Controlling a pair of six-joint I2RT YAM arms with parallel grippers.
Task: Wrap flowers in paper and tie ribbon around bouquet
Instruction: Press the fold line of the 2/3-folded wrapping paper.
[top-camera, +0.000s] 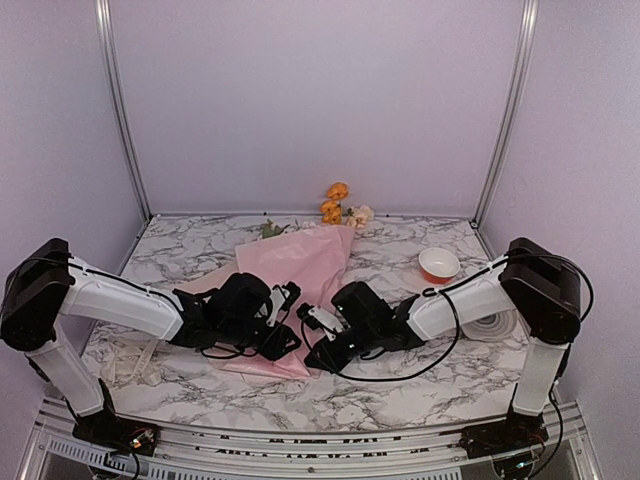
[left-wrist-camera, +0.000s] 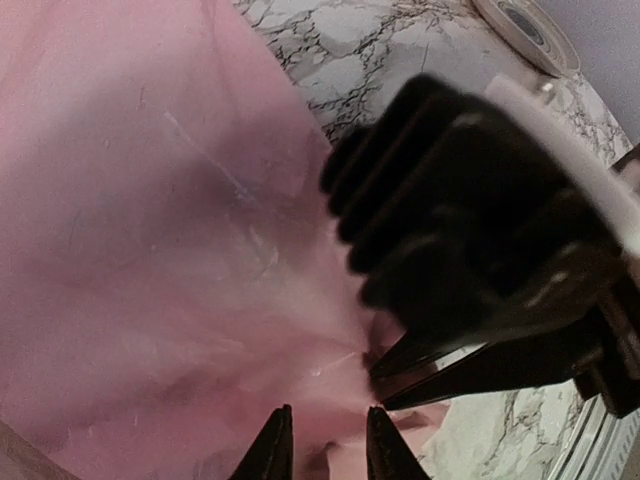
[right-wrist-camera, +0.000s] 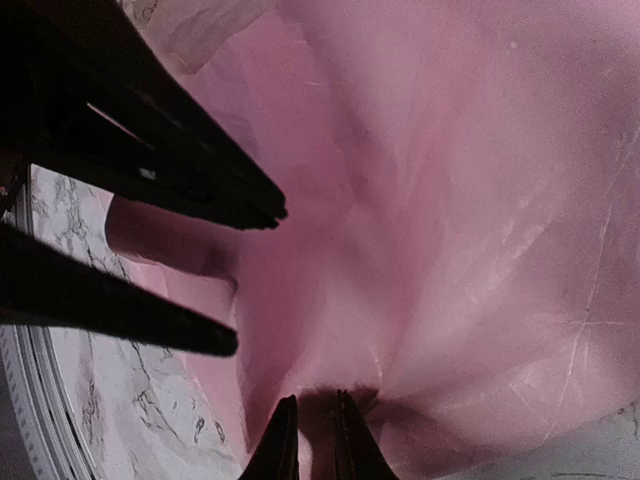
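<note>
Bouquet (top-camera: 318, 262): lies flat on the table (top-camera: 400, 392), with its narrow end down between my two claws and its wide end pointing away from them.
Paper (right-wrist-camera: 450, 200): pink and crinkled, wrapped as a cone. It fills both of my wrist views.
Flowers (top-camera: 334, 203): orange and pale heads poke out of the far end, well beyond both claws.
Right claw (right-wrist-camera: 313, 440): tips slightly apart on a dark fold of the paper near the narrow end.
Left claw (left-wrist-camera: 325, 445): tips spread with paper lying in the gap. I cannot tell whether they touch it. It faces the right claw, just beside it.
Ribbon (top-camera: 128, 358): pale loose strands I make out well behind the left claw, under that arm.
Bowl (top-camera: 439, 265): orange with a white inside, beyond the right claw and clear of the paper.
Roll (top-camera: 490, 325): white, behind the right claw by that arm's elbow.
</note>
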